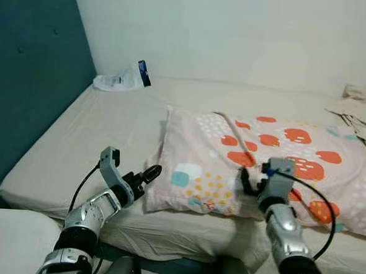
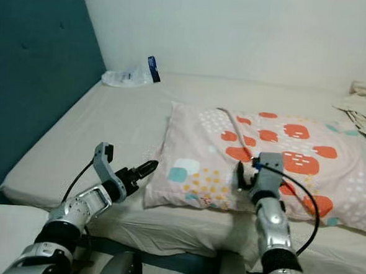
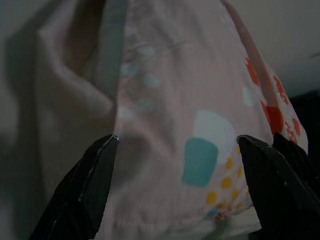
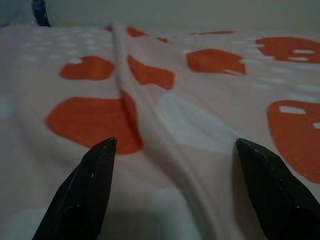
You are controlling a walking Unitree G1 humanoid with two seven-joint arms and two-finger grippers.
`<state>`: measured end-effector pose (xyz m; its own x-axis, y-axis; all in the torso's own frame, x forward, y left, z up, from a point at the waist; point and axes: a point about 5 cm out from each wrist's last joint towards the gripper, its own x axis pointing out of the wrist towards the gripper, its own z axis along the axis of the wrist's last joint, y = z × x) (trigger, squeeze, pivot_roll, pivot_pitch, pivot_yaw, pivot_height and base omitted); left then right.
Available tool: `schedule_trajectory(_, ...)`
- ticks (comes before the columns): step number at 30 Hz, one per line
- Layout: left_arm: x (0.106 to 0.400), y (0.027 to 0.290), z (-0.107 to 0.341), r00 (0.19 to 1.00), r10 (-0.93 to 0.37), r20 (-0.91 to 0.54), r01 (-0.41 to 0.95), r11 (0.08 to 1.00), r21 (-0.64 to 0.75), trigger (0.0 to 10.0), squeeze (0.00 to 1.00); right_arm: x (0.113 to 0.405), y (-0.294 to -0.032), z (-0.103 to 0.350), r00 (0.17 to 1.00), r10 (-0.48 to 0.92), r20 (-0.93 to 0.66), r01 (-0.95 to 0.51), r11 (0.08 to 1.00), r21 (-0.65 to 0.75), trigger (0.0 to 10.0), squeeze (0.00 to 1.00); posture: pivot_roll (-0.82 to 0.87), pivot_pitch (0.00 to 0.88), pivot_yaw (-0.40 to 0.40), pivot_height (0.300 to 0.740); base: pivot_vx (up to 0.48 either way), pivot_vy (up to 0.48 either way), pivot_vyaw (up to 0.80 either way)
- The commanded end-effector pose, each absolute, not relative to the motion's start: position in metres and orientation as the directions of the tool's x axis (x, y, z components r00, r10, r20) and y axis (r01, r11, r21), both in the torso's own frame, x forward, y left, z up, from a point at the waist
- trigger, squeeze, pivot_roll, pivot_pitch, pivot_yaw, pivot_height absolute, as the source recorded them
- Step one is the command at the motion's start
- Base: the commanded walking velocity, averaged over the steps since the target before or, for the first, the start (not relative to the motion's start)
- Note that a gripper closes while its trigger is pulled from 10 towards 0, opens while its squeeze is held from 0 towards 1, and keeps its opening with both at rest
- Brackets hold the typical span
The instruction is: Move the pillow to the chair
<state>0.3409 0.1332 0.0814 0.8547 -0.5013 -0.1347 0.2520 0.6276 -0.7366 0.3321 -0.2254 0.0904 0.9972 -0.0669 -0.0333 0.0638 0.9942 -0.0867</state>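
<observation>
A pale pink pillow [image 1: 262, 160] with orange patches, yellow dots and teal squares lies flat on the bed, near its front edge. My left gripper [image 1: 151, 172] is open at the pillow's front left corner, its fingers [image 3: 90, 185] spread on either side of that corner. My right gripper [image 1: 247, 178] is open over the front middle of the pillow [image 4: 165, 125], its fingertips [image 4: 95, 180] low above a raised fold in the fabric. Nothing is held by either gripper.
The bed [image 1: 96, 132] has a beige sheet and a teal padded headboard [image 1: 25, 71] on the left. A crumpled plastic packet [image 1: 121, 78] lies at the far left corner by the white wall. Rumpled cloth [image 1: 359, 107] lies at the far right.
</observation>
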Motion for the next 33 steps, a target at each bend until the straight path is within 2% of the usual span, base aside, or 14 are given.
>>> schedule_trajectory(1,0.342,0.136,0.078,0.849,-0.503,-0.159,0.250,0.649,-0.719,10.0,0.00,0.329,-0.221,0.086,0.998,-0.037,-0.053,0.030,0.992,-0.122,10.0,0.00,0.05,0.137,0.040,0.573,0.000,0.000,0.00)
schedule_trajectory(3,0.346,0.137,0.082,0.851,-0.505,-0.148,0.256,0.644,-0.721,10.0,0.00,0.328,-0.226,0.090,0.999,-0.020,-0.042,0.011,0.982,-0.191,10.0,0.00,0.05,0.143,0.045,0.573,0.000,0.000,0.00)
schedule_trajectory(6,0.350,0.139,0.085,0.862,-0.484,-0.154,0.245,0.661,-0.709,10.0,0.00,0.326,-0.236,0.100,0.999,-0.037,-0.011,0.034,0.979,-0.201,10.0,0.00,0.04,0.151,0.057,0.573,0.000,0.000,0.00)
schedule_trajectory(8,0.351,0.146,0.083,0.893,-0.409,-0.187,0.188,0.718,-0.671,10.0,0.00,0.325,-0.241,0.108,0.999,-0.042,0.015,0.044,0.980,-0.195,10.0,0.00,0.02,0.158,0.067,0.573,0.000,0.000,0.00)
schedule_trajectory(11,0.353,0.143,0.083,0.905,-0.385,-0.178,0.171,0.716,-0.677,10.0,0.00,0.322,-0.254,0.123,0.995,-0.049,0.083,0.069,0.963,-0.262,10.0,0.00,0.02,0.167,0.075,0.573,0.000,0.000,0.00)
schedule_trajectory(16,0.353,0.130,0.082,0.886,-0.432,-0.170,0.193,0.676,-0.711,10.0,0.00,0.318,-0.269,0.129,0.989,-0.105,0.100,0.125,0.968,-0.218,10.0,0.00,0.01,0.171,0.081,0.573,0.000,0.000,0.00)
schedule_trajectory(19,0.351,0.117,0.078,0.856,-0.485,-0.180,0.222,0.657,-0.720,10.0,0.00,0.312,-0.277,0.129,0.989,-0.110,0.097,0.126,0.976,-0.176,10.0,0.00,0.00,0.176,0.087,0.558,0.000,0.000,0.00)
schedule_trajectory(26,0.352,0.098,0.081,0.822,-0.545,-0.161,0.260,0.613,-0.746,10.0,0.00,0.304,-0.268,0.122,0.996,-0.074,0.040,0.081,0.975,-0.207,10.0,0.00,0.00,0.181,0.094,0.548,0.000,0.000,0.00)
schedule_trajectory(33,0.352,0.092,0.080,0.810,-0.556,-0.185,0.277,0.642,-0.715,10.0,0.00,0.302,-0.260,0.117,0.998,-0.053,0.023,0.057,0.981,-0.186,10.0,0.00,0.00,0.179,0.095,0.548,0.000,0.000,0.00)
